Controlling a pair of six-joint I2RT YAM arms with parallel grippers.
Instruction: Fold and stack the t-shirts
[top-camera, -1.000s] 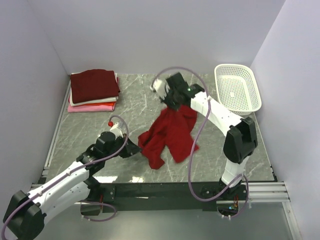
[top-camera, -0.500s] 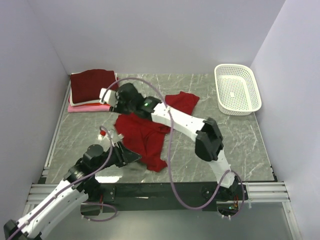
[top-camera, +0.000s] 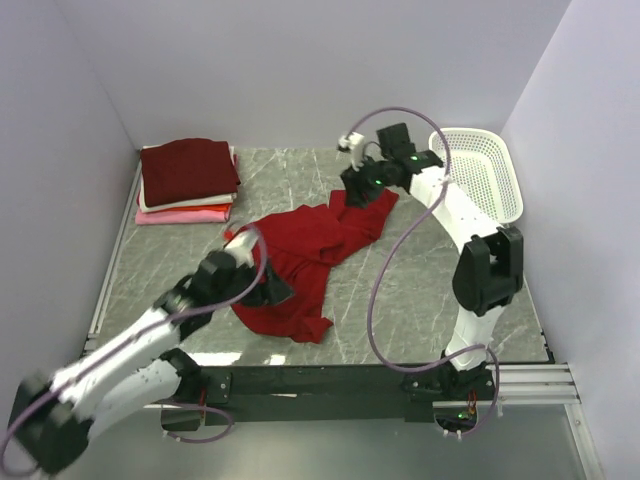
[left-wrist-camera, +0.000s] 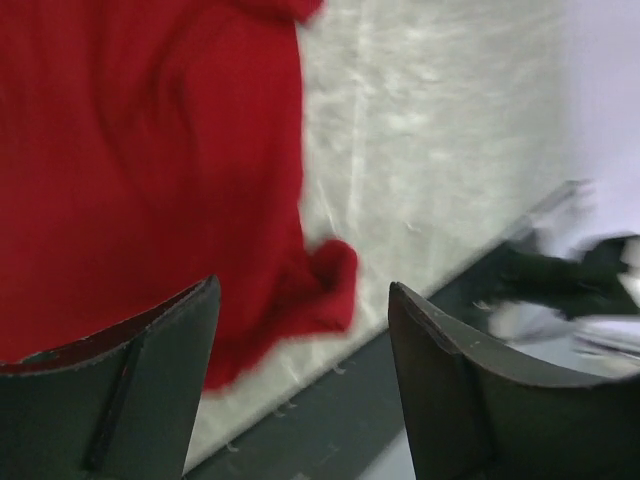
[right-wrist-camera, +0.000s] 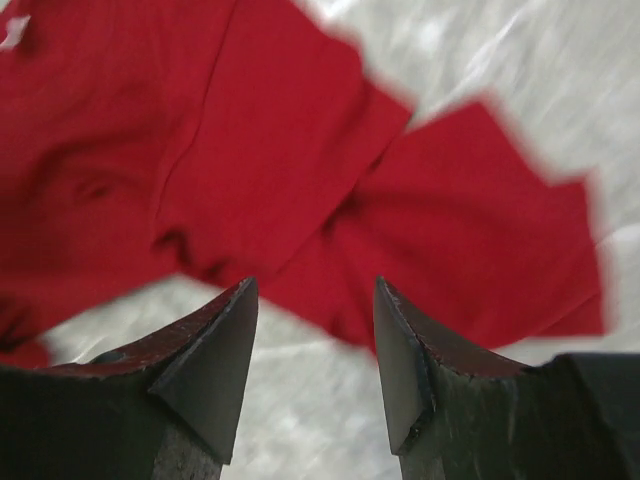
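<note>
- Red t-shirt (top-camera: 308, 243) lies rumpled across the marble table (top-camera: 280, 185)
- Left gripper (left-wrist-camera: 302, 300) gapes empty over its edge; right gripper (right-wrist-camera: 315, 295) likewise unclenched, holding nothing

A red t-shirt (top-camera: 320, 240) lies crumpled mid-table, folded t-shirts (top-camera: 188, 172) stacked far left.

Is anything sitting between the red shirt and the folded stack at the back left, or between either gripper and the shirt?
Nothing visible. No object lies between the red t-shirt and the folded stack; the white basket sits on the opposite side. The left gripper and right gripper both hang open right over the cloth.
</note>
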